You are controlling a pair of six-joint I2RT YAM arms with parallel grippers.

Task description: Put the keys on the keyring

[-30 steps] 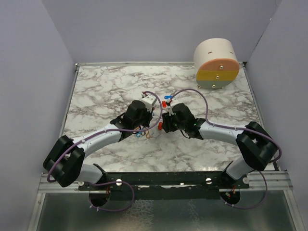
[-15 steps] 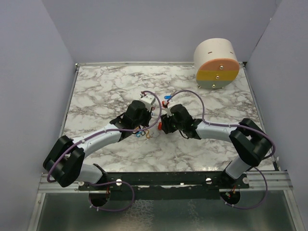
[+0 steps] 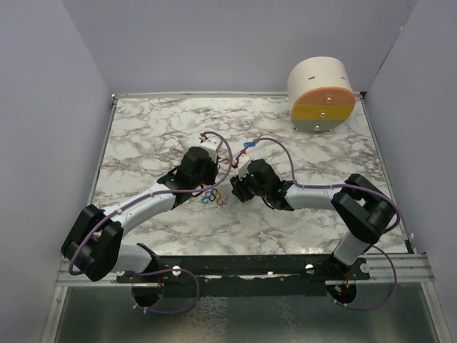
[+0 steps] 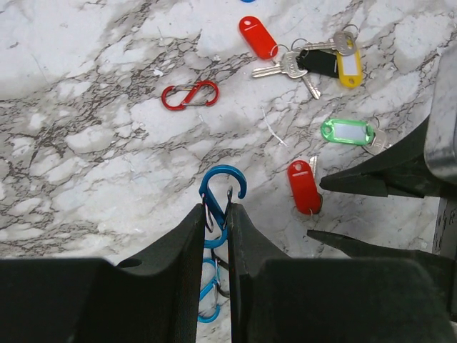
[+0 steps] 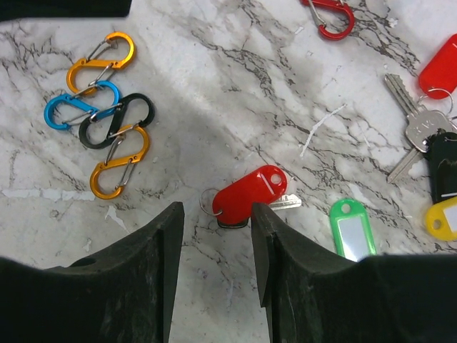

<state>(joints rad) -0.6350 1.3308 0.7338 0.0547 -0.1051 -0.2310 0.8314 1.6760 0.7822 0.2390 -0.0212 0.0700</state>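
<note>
My left gripper [image 4: 216, 211] is shut on a blue clip [image 4: 223, 187] of the keyring. More linked blue and black loops of the keyring [image 4: 208, 286] trail back between its fingers. In the right wrist view the keyring's orange, blue and black loops [image 5: 100, 114] lie at the upper left. My right gripper [image 5: 216, 214] is open, its fingertips [image 5: 175, 221] just short of a red-tagged key [image 5: 250, 194] flat on the marble. A green-tagged key [image 5: 351, 232] lies to its right. A bunch of keys [image 4: 318, 61] with red, black and yellow tags lies farther off.
A loose red clip [image 4: 190, 95] lies on the marble table [image 3: 157, 136]. My right gripper's fingertips [image 4: 357, 182] reach in beside the red-tagged key [image 4: 303, 187]. A cream drum [image 3: 321, 96] with an orange, yellow and grey face stands at the back right.
Both wrists have shifted to the left in the top view. The right gripper has come closer to the left one. The left gripper's hold on the blue clip is unchanged.
</note>
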